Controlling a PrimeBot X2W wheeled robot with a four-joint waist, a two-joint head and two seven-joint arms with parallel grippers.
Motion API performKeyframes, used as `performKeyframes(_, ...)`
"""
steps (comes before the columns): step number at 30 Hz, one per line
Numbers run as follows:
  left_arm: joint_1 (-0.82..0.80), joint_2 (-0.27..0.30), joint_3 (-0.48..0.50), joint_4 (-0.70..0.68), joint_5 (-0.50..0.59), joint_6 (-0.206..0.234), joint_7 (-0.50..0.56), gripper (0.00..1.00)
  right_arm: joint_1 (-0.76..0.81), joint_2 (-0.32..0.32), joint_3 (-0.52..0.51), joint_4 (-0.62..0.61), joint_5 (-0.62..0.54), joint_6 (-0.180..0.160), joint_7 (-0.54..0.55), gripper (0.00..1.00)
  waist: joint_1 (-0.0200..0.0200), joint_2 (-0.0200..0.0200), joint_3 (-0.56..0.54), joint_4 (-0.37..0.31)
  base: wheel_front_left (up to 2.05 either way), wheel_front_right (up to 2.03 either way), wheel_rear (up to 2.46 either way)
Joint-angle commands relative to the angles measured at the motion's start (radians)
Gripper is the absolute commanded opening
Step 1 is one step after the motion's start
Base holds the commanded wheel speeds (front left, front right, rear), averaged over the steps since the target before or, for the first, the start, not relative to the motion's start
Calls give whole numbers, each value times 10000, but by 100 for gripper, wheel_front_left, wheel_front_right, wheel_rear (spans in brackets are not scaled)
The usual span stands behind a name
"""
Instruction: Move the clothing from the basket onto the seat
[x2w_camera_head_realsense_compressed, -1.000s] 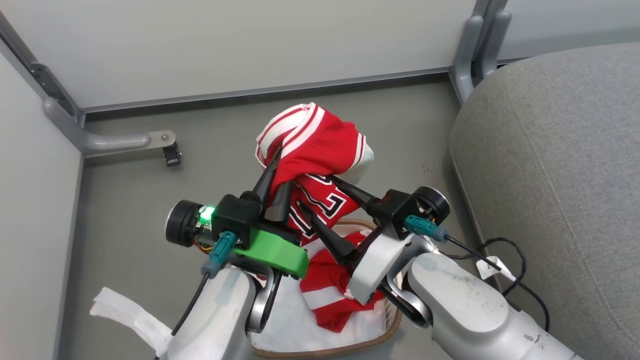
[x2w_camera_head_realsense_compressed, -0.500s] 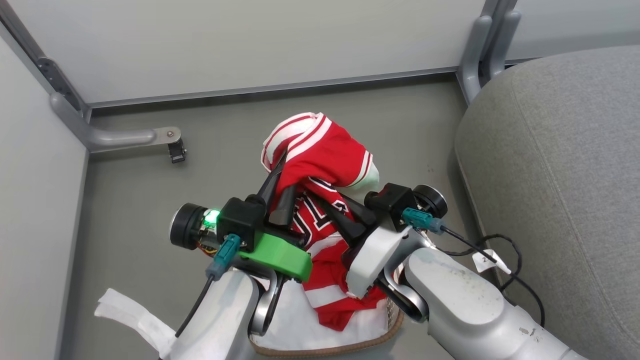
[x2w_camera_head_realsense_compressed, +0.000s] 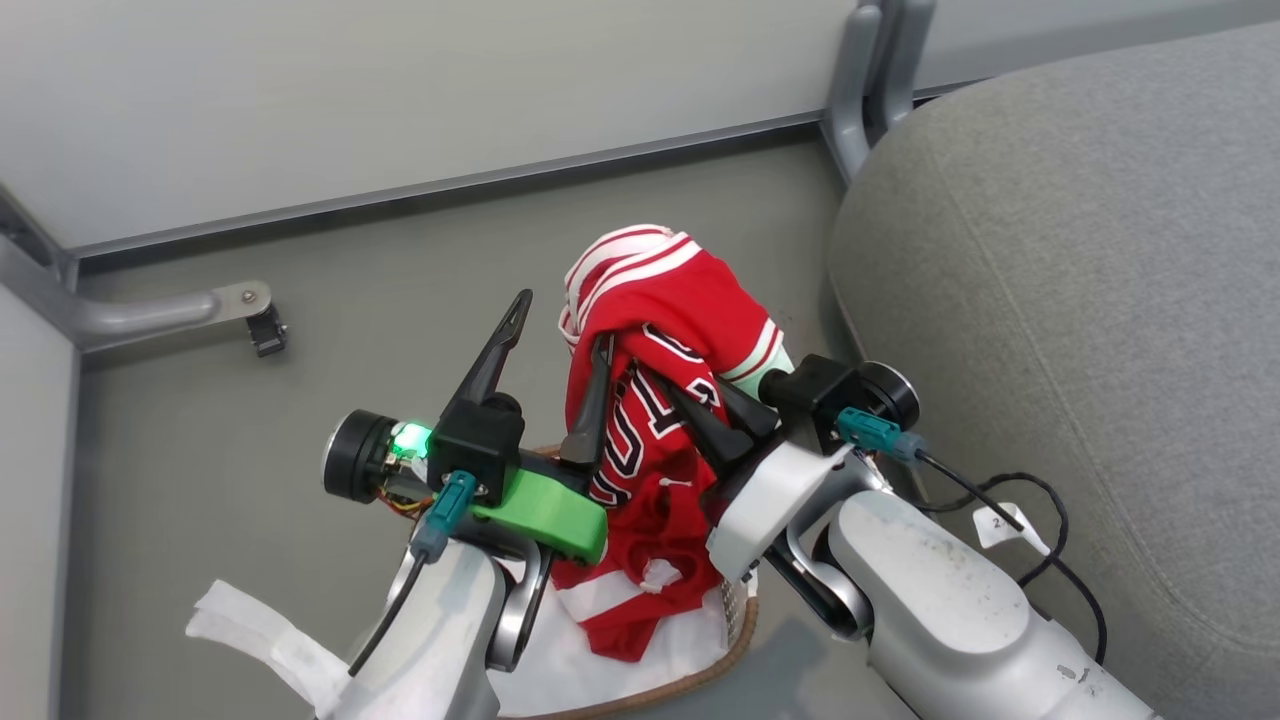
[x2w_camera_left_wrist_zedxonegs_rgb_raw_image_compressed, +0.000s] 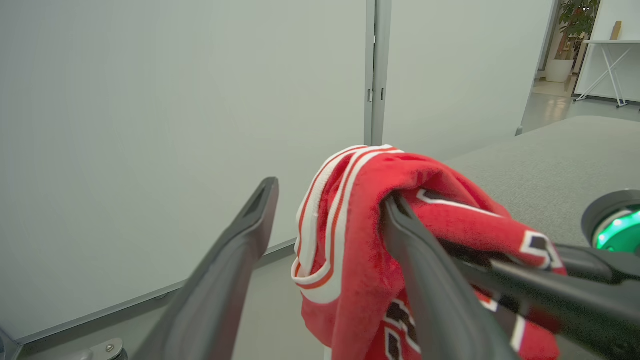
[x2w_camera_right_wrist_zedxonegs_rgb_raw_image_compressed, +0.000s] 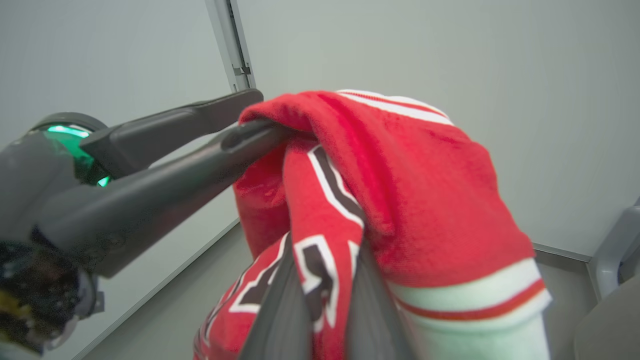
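Note:
The red clothing (x2w_camera_head_realsense_compressed: 668, 318) hangs lifted above the basket (x2w_camera_head_realsense_compressed: 722, 650), its lower folds trailing into it. My right gripper (x2w_camera_head_realsense_compressed: 690, 392) is shut on the lettered part of the clothing (x2w_camera_right_wrist_zedxonegs_rgb_raw_image_compressed: 415, 200), with cloth pinched between its two fingers (x2w_camera_right_wrist_zedxonegs_rgb_raw_image_compressed: 280, 310). My left gripper (x2w_camera_head_realsense_compressed: 558, 330) is open; the clothing (x2w_camera_left_wrist_zedxonegs_rgb_raw_image_compressed: 360, 240) drapes over its right finger (x2w_camera_left_wrist_zedxonegs_rgb_raw_image_compressed: 425, 280), while its left finger (x2w_camera_left_wrist_zedxonegs_rgb_raw_image_compressed: 240, 250) stands bare. The grey seat (x2w_camera_head_realsense_compressed: 1050, 250) rises just right of both arms.
A white sheet (x2w_camera_head_realsense_compressed: 560, 660) lies in the basket under the red cloth. A white cloth strip (x2w_camera_head_realsense_compressed: 250, 630) hangs from my left arm at the lower left. Grey partition walls, a metal foot (x2w_camera_head_realsense_compressed: 180, 310) with a caster and a post (x2w_camera_head_realsense_compressed: 860, 90) border the floor. A black cable (x2w_camera_head_realsense_compressed: 1040, 530) runs beside the seat.
My right gripper shut on the clothing, then my left gripper opened and let go of it. The camera has swung towards the seat, which now takes up more of the head view.

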Motion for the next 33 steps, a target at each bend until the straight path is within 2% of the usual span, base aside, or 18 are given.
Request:
performKeyframes(1, 122, 23, 28, 24, 123, -43, -32, 100, 187, -54, -100, -106, -85, -7, -49, 0, 0, -1, 77, -644, 0, 0, 0)
performKeyframes(20, 168, 62, 649, 367, 831, -448, -23, 100, 992, -175, -1150, -857, -383, -10, -47, 0, 0, -1, 467, -4200, 0, 0, 0)
performKeyframes(28, -326, 47, 138, 695, 913, -973, -23, 100, 1542, -265, -2373, -1380, -800, -8, -49, 0, 0, -1, 774, -4405, 0, 0, 0)
performKeyframes(33, -595, 41, -158, 897, 777, -1051, -23, 100, 1796, -352, -3074, -1617, -1107, -10, -49, 0, 0, -1, 973, -4457, 0, 0, 0)
